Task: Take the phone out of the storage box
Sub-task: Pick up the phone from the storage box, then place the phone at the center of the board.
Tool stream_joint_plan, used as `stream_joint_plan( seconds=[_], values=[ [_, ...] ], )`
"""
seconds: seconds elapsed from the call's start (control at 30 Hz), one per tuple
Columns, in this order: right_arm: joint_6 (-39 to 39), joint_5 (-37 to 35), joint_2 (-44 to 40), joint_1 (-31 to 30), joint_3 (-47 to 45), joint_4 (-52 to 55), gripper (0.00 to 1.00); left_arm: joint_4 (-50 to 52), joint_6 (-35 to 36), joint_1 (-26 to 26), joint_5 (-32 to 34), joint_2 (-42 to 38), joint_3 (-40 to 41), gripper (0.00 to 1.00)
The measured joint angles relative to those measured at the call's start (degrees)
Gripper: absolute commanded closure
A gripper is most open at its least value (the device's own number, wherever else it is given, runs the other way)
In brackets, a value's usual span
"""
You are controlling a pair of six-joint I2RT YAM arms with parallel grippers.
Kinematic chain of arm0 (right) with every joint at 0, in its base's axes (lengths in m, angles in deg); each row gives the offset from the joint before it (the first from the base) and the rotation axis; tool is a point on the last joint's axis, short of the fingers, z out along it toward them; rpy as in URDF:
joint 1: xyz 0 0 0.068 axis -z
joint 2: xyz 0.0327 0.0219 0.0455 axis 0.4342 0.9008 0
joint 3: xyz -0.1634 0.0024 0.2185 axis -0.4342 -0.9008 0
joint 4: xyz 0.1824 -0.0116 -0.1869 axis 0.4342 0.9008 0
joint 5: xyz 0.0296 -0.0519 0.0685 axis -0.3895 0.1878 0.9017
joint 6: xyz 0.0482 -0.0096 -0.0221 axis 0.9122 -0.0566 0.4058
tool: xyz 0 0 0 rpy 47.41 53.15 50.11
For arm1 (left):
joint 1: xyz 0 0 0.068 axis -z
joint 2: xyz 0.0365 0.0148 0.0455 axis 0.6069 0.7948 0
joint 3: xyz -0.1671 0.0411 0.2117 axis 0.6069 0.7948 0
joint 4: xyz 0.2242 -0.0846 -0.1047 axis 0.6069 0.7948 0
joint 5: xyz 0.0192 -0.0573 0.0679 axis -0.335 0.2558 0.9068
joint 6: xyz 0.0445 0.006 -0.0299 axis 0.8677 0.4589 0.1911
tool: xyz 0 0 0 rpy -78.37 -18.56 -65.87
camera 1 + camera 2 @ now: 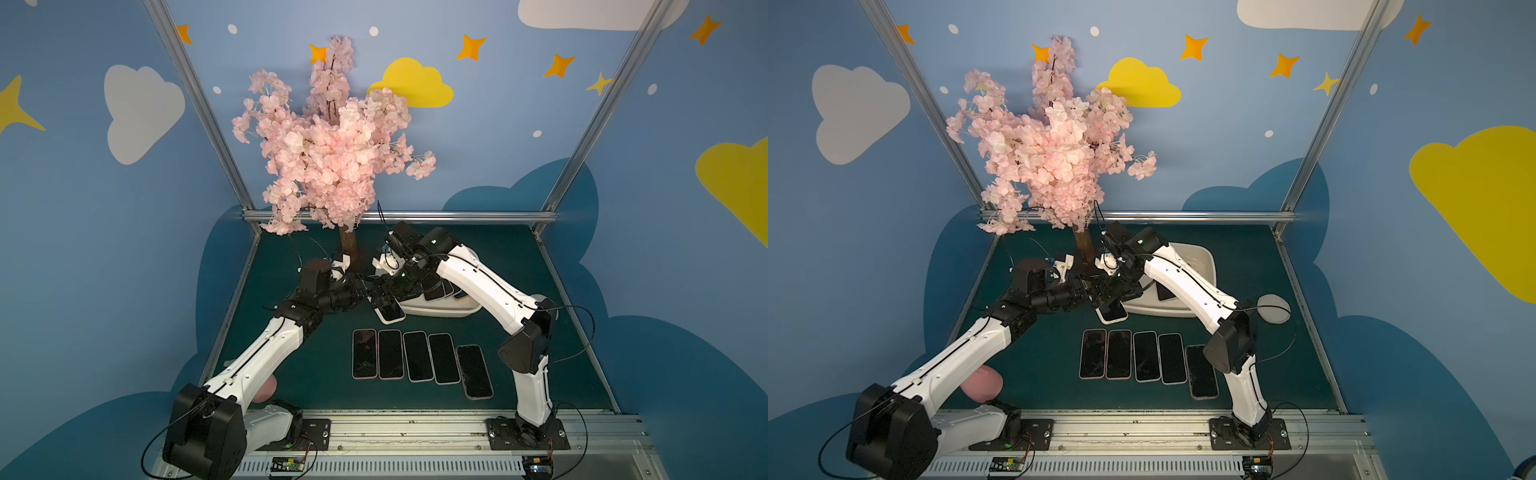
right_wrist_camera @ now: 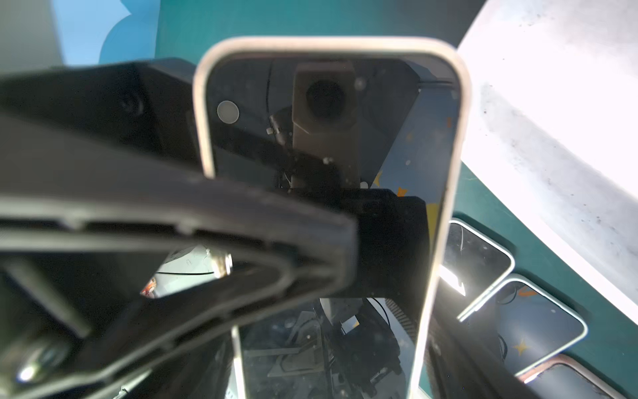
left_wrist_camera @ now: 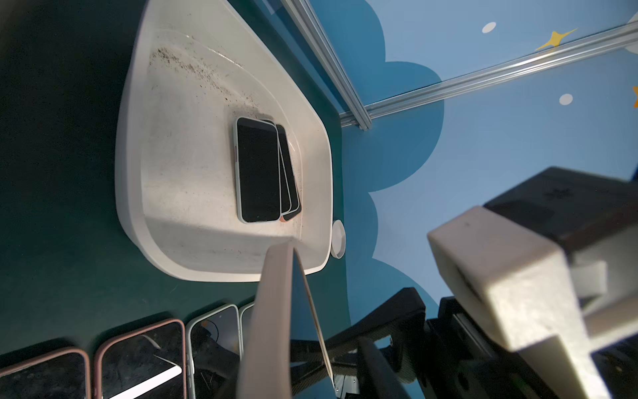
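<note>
Both top views: pale-cased black-screened phone (image 1: 390, 312) is hanging above the dark green bench (image 1: 291, 365), out of the cream-white rounded plastic storage box (image 1: 436, 311) and just beside its near rim, where left hand (image 1: 376, 299) and right hand (image 1: 395, 289) are meeting. Its long axis is pointing at the row of five dark phones (image 1: 417, 356).

Left wrist: phone is showing edge-on, dead ahead. Three stacked phones (image 3: 259, 169) are lying in the box.

Right wrist: right hand is seemingly clamping it. Black left finger (image 2: 276, 221) is lying across the screen, grip unclear.
</note>
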Motion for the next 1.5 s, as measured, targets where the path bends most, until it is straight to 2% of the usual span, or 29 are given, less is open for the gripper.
stream_joint_plan(
  seconds=[0.1, 0.23, 0.37, 0.43, 0.6, 0.8, 0.97, 1.2, 1.33, 1.5],
  values=[
    [0.2, -0.1, 0.0, -0.3, 0.5, 0.2, 0.46, 0.7, -0.3, -0.3, -0.4, 0.0, -0.1, 0.82],
    [0.6, -0.6, 0.7, -0.5, 0.6, 0.1, 0.37, 1.3, -0.6, -0.5, -0.5, 0.0, -0.7, 0.92],
    [1.0, 0.0, 1.1, -0.5, 0.6, -0.1, 0.20, 2.7, -0.6, -1.2, -1.0, 0.1, -0.7, 0.95],
    [1.1, 0.4, 1.2, -0.5, 0.6, -0.3, 0.02, 3.1, -0.6, -1.7, -1.8, 0.1, -0.7, 0.96],
    [1.2, 2.9, 1.2, 1.2, 0.8, -0.3, 0.01, 8.9, 3.4, -3.8, -2.4, 0.2, -0.9, 0.96],
    [1.7, 4.2, -0.9, 5.8, -0.4, -0.8, 0.01, 21.7, 14.2, -6.9, -2.4, 1.3, -5.6, 0.96],
    [2.5, 4.4, -5.8, 9.1, -3.4, -1.3, 0.01, 27.8, 22.3, -10.9, -2.7, 4.3, -8.2, 0.96],
    [2.5, 4.6, -8.7, 10.1, -6.1, -1.7, 0.01, 29.0, 27.5, -16.3, -7.1, 15.2, -9.0, 0.98],
    [2.5, 4.7, -9.3, 10.7, -8.6, -1.7, 0.01, 27.8, 29.5, -16.6, -11.0, 23.1, -12.5, 0.97],
    [2.5, 4.7, -12.5, 12.6, -12.3, -1.8, 0.01, 24.8, 29.9, -16.6, -13.4, 27.9, -14.3, 0.98]
  ],
)
